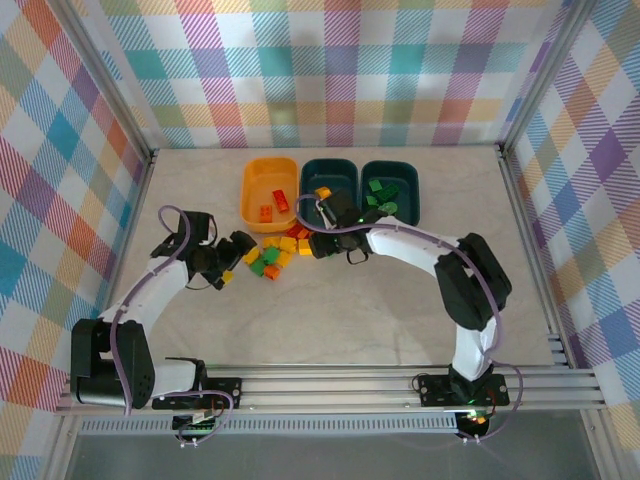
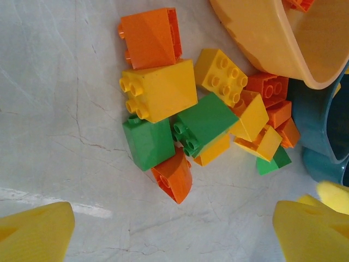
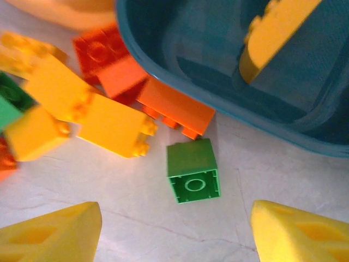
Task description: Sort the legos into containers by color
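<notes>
- Loose legos [image 1: 275,255]: red-orange, yellow and green, heaped on the table just before the tubs
- orange-yellow tub [image 1: 247,190] holds two red-orange bricks [image 1: 282,199]
- middle teal tub [image 1: 330,163] holds a yellow brick [image 1: 322,192]
- right teal tub [image 1: 412,185] holds green bricks [image 1: 382,196]

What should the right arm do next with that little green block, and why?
Probably lower the right arm's open yellow fingers around the small green plastic studded brick and close. It lies on the table between them, and the far-right dark teal plastic tub already holds green bricks, so that brick looks like the easiest one to sort next.
</notes>
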`<state>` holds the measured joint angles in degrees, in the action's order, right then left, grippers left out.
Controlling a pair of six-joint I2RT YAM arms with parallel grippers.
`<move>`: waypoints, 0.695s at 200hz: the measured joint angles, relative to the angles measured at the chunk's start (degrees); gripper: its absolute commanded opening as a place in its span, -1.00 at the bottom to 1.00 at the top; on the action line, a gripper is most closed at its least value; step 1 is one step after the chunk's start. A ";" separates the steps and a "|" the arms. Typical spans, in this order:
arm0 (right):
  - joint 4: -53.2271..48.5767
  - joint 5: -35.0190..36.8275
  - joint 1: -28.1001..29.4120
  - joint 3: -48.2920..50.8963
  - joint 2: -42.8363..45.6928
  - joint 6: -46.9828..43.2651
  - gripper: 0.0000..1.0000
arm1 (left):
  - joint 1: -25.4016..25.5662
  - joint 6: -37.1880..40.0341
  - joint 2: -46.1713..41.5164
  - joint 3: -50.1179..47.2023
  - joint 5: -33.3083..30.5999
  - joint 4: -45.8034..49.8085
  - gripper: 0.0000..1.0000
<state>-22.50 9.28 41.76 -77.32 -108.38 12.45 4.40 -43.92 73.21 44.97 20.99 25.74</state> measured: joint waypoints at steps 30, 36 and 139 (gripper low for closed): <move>-1.07 1.22 -0.04 -1.86 -5.22 -1.77 0.52 | 0.00 -0.04 -0.35 -1.49 1.14 -0.02 0.88; -1.09 1.22 -0.04 -2.34 -5.99 -2.08 0.52 | 0.00 -0.04 -0.35 -1.73 1.27 0.00 0.88; -1.07 2.29 -0.04 -6.51 -10.95 -4.09 -0.21 | 0.00 -0.20 -0.66 -2.34 2.12 0.00 0.88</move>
<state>-23.57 11.57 41.71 -83.83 -119.33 8.36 4.40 -44.12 72.55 42.63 23.11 25.74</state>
